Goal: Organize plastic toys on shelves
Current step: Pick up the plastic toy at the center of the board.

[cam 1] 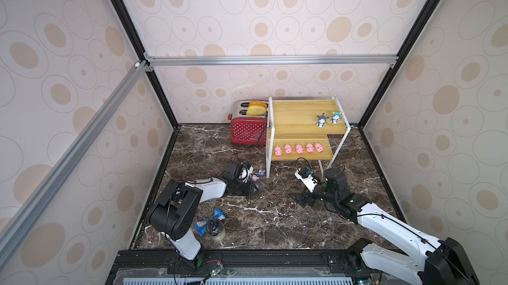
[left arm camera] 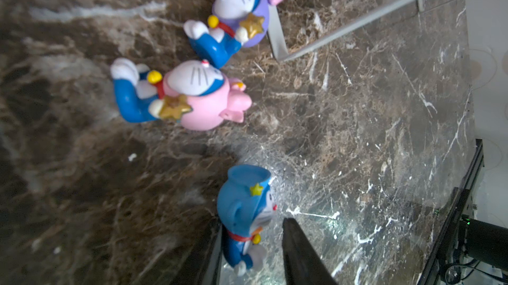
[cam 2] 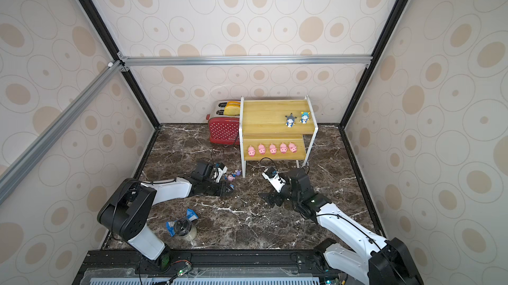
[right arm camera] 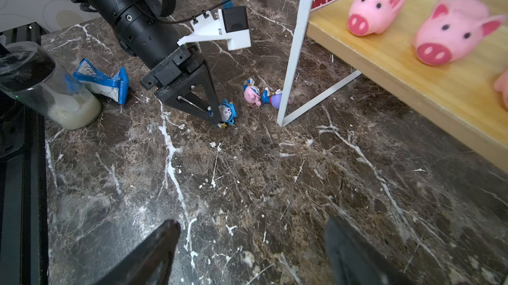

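Left wrist view: left claw (left arm camera: 253,221) straddles the blue figurine (left arm camera: 247,204) loosely, on the tabletop (left arm camera: 357,132) near the rack leg (left arm camera: 272,22). An off-centre squeeze could pop it sideways. Right claw (right arm camera: 253,221) gapes, empty.

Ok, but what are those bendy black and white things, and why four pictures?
They are two robot arms, each ending in a two-finger pincer called a gripper. Two pictures look down from above; the other two come from cameras on the arms' wrists. On the marble table stands a yellow shelf: five pink pigs on its lower board, two figurines on the upper. A red toaster stands beside it; a jar and blue wrapper sit near the left arm. The left gripper is open around a blue figurine, not squeezing yet. Two more figurines lie nearby. The right gripper is open and empty.
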Robot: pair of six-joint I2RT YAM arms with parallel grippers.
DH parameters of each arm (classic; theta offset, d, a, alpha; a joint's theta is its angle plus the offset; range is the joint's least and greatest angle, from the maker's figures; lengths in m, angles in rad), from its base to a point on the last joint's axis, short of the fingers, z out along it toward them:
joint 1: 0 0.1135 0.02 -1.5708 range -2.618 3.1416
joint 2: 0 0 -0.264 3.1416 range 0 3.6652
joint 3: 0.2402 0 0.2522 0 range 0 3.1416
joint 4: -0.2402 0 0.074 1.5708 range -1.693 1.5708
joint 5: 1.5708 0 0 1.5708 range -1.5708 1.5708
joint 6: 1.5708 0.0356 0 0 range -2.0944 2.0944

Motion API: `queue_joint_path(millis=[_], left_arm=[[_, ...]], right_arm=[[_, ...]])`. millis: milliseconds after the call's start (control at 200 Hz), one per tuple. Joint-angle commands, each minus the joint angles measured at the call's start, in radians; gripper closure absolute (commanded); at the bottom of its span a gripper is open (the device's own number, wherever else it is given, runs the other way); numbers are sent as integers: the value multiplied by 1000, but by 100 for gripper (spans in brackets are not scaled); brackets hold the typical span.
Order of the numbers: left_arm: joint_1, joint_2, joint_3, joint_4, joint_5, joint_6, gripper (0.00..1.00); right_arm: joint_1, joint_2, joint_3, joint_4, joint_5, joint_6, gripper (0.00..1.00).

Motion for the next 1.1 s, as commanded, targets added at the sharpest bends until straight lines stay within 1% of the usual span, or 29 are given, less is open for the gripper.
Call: queue_joint_path(millis=[0, 80, 170, 270, 366, 456, 611, 691, 781, 876, 966, 1052, 1097], left_arm=[[-12, 22, -20, -43, -33, -17, 66], [-20, 23, -23, -40, -41, -15, 72], [-25, -1, -34, -24, -49, -11, 81], [-26, -43, -48, -1, -54, 2, 85], [-31, -96, -68, 33, -55, 9, 85], [-43, -161, -92, 75, -69, 23, 85], [-62, -294, -125, 148, -95, 53, 85], [-79, -358, -124, 177, -75, 87, 85], [-86, -409, -107, 216, -20, 87, 84], [-91, -442, -69, 253, 34, 56, 84], [-108, -457, -15, 258, 62, 44, 84], [-137, -471, 30, 259, 61, 55, 84], [-152, -476, 51, 258, 54, 63, 84]], right_arm=[[7, -6, -7, 1, 6, 6, 12], [7, -9, -7, -1, 9, 9, 12], [8, -10, -8, -2, 5, 10, 12], [7, -9, -5, 5, -3, 31, 12], [7, -1, 15, 1, -11, 73, 12], [7, 20, 53, -12, -27, 166, 13], [7, 88, 164, -63, -128, 344, 17], [7, 117, 220, -74, -189, 409, 19], [7, 127, 266, -53, -268, 418, 20], [4, 129, 325, -75, -308, 367, 22], [-1, 130, 393, -117, -304, 321, 22], [-11, 131, 442, -118, -296, 335, 24], [-12, 136, 473, -130, -279, 342, 28]])
